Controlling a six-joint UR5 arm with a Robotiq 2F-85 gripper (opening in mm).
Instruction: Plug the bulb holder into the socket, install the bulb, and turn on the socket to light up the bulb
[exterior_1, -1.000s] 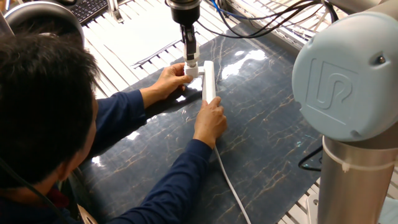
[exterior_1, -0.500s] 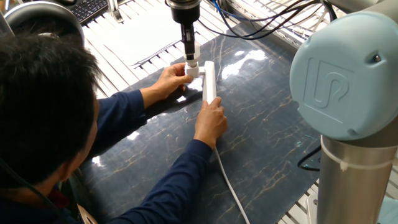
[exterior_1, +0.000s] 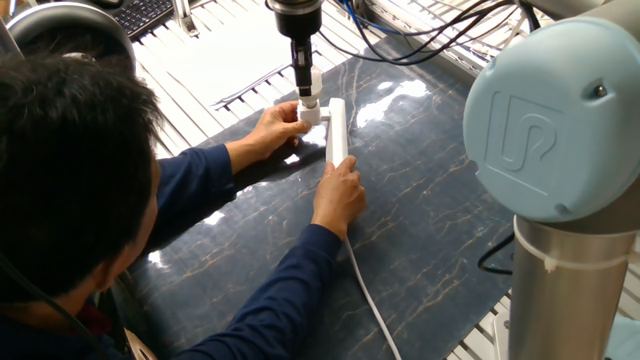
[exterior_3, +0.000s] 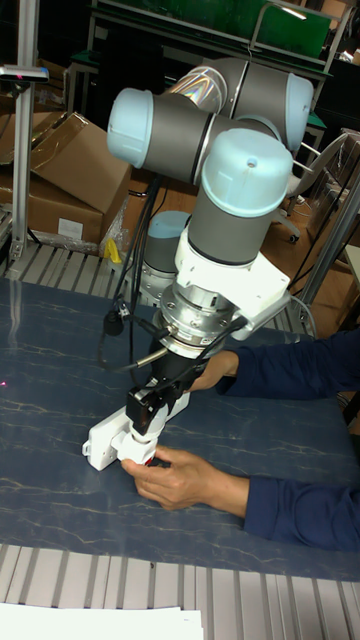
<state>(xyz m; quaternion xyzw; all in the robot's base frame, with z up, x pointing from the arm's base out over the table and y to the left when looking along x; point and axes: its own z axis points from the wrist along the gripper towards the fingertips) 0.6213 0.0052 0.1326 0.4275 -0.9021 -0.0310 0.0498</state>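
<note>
White plastic on dark veined marble: the tool (exterior_1: 309, 92) stands upright over the bulb holder (exterior_1: 310, 114), its fingers closed narrowly on what looks like the bulb (exterior_1: 316, 80), though the bulb itself is too small to make out clearly. The holder sits against the left side of the power strip (exterior_1: 336, 130), which lies toward the far edge of the desk (exterior_1: 430, 200), its cord (exterior_1: 372, 300) trailing to the near edge. A person's left hand (exterior_1: 272, 130) steadies the holder; the right hand (exterior_1: 338, 195) presses the strip's near end.

The step in hand appears to be seating the bulb. Done well, it calls for keeping the bulb's neck square to the threaded opening and turning gently, with the strip held firm so nothing skids.

The overhead fixed view shows both hands and the cord's run. The tall view, from the opposite side, shows the arm's wrist (exterior_3: 205, 330) and the tool (exterior_3: 143, 425) tilted toward the strip (exterior_3: 105, 440), with one hand (exterior_3: 185, 480) cupped beneath.
</note>
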